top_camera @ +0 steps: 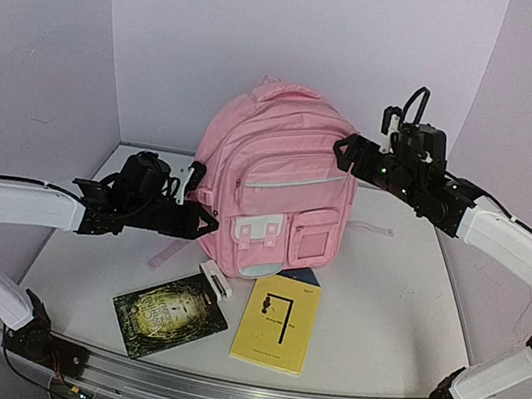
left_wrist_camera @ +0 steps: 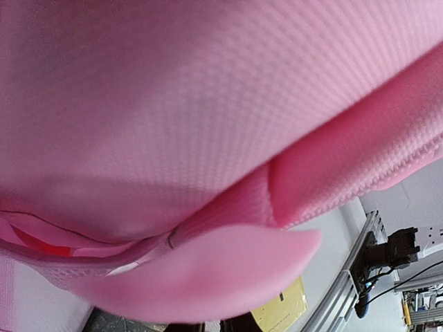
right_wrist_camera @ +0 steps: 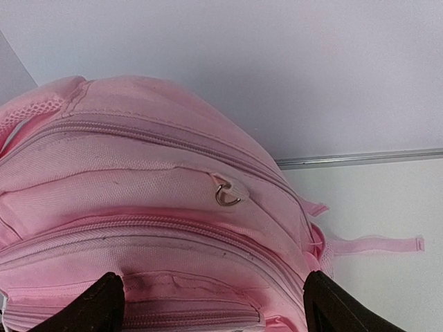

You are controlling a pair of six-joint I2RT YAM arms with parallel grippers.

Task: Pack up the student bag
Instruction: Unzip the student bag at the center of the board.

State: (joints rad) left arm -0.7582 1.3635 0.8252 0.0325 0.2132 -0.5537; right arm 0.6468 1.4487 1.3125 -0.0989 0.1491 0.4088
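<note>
No word, number or brand can be read in any view. The yellow book (top_camera: 276, 322), lower centre of the top view, bears a black angular line figure on its cover with small dark print beside it and near its lower edge, all too small to make out. The dark green book (top_camera: 170, 314) to its left carries pale ornate printing too blurred to read, and the yellow corner at the bottom of the left wrist view shows only a dark speck.
</note>
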